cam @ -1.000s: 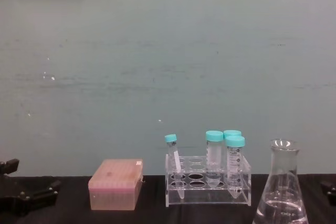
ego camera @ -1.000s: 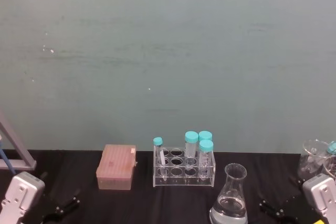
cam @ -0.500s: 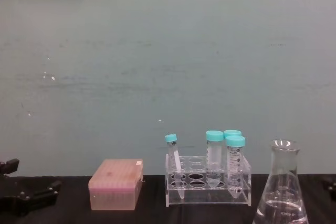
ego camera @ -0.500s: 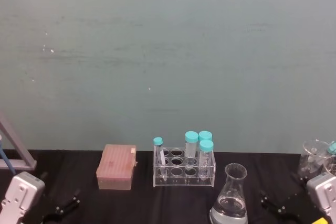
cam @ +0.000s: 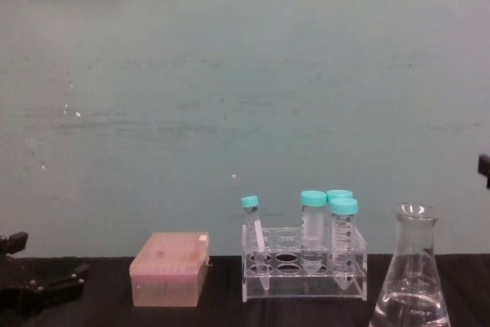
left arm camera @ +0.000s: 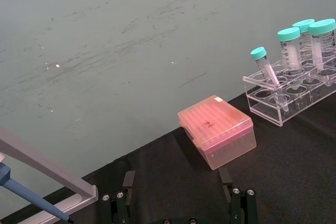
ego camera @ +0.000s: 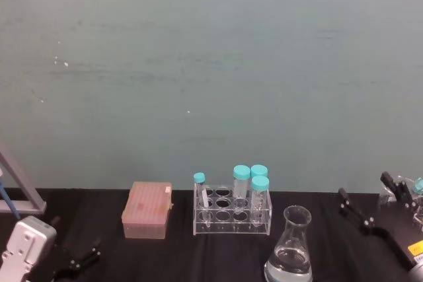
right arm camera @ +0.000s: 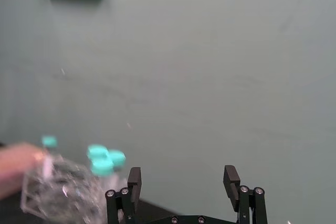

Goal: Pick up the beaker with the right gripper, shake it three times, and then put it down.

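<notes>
The beaker (ego camera: 289, 253), a clear conical flask holding a little clear liquid, stands upright on the black table at the front right; the chest view has it (cam: 410, 285) at the lower right. My right gripper (ego camera: 363, 183) hangs open in the air to the right of the beaker's neck, apart from it, with nothing between its fingers. The right wrist view has its two black fingers spread (right arm camera: 182, 176), facing the green wall. My left gripper (left arm camera: 177, 181) rests open and low at the table's front left (ego camera: 74, 242).
A clear rack (ego camera: 231, 214) with several teal-capped tubes stands behind the beaker, left of it. A pink tip box (ego camera: 147, 211) sits left of the rack. Glassware (ego camera: 414, 193) stands at the far right, behind my right arm. A pipette stand (ego camera: 16, 186) is at the far left.
My right gripper has lifted from low at the table's front right corner to neck height and now points toward the wall. The beaker and the left arm have not moved.
</notes>
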You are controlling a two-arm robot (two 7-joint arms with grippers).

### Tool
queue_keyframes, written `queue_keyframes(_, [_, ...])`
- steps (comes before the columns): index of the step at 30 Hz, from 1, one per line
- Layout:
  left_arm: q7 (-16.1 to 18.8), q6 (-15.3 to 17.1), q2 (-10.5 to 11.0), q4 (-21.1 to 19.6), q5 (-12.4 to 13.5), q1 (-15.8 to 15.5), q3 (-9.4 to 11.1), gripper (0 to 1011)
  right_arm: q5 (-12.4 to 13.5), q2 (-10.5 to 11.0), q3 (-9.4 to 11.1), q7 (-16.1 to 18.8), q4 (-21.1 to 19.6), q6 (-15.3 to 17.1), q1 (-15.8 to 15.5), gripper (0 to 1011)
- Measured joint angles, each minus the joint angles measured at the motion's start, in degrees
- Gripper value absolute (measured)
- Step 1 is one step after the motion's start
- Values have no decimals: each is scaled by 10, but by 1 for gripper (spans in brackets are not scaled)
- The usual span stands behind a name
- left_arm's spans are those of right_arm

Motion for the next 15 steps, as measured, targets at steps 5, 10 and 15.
queue_keyframes(5, [0, 0, 0, 0, 0, 0, 0, 1000, 60, 2, 7, 72, -14, -14, -4, 1003])
queue_keyframes(10, [0, 0, 0, 0, 0, 0, 0, 1000, 101, 15, -2, 150, -27, 15, -5, 1003])
queue_keyframes(15, [0, 0, 0, 0, 0, 0, 0, 1000, 105, 21, -8, 179, -35, 36, -7, 1004])
